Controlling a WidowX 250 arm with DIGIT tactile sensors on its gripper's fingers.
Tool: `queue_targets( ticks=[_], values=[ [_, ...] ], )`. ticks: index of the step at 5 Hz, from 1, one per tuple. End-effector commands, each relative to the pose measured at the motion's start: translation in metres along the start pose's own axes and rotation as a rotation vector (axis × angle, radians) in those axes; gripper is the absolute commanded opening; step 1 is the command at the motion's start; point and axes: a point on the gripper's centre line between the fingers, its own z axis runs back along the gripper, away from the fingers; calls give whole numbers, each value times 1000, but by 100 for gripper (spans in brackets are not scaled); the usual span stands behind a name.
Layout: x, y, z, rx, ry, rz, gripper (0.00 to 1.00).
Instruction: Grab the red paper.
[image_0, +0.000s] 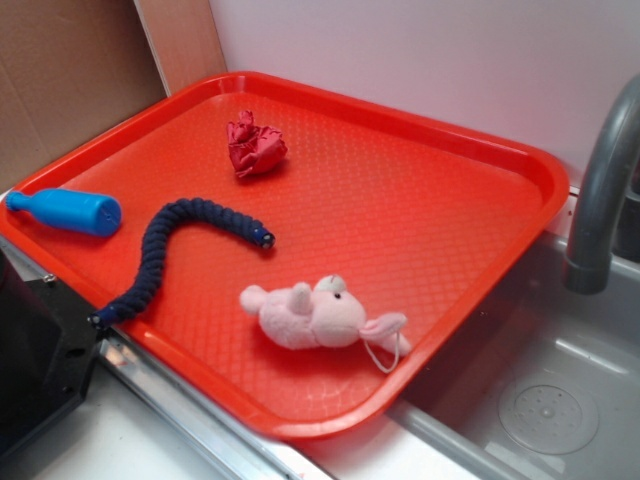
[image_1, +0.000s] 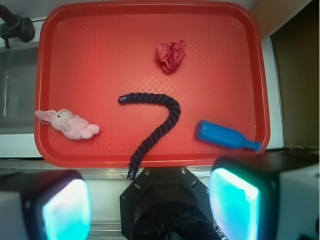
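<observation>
The red paper (image_0: 255, 146) is a small crumpled crimson wad lying on the orange-red tray (image_0: 440, 210), toward its far side. From the wrist view the red paper (image_1: 171, 55) sits in the upper middle of the tray (image_1: 100, 45). My gripper (image_1: 150, 202) hangs high above the tray's near edge, over the robot's black base (image_1: 165, 205), far from the paper. Its two pads (image_1: 65, 210) glow cyan and stand wide apart, open with nothing between them. The gripper itself does not show in the exterior view.
A dark blue braided rope (image_0: 175, 250) curves across the tray and hangs over its near edge. A blue bottle-shaped toy (image_0: 70, 210) lies at the tray's left. A pink plush animal (image_0: 315, 315) lies near the front. A steel sink (image_0: 540, 400) and grey faucet (image_0: 600, 190) stand to the right.
</observation>
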Motion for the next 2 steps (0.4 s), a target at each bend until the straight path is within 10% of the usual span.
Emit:
queue_targets(
  ticks=[1,2],
  values=[
    [0,0,0,0,0,0,100],
    [25,6,-50,91,35,18,100]
  ],
)
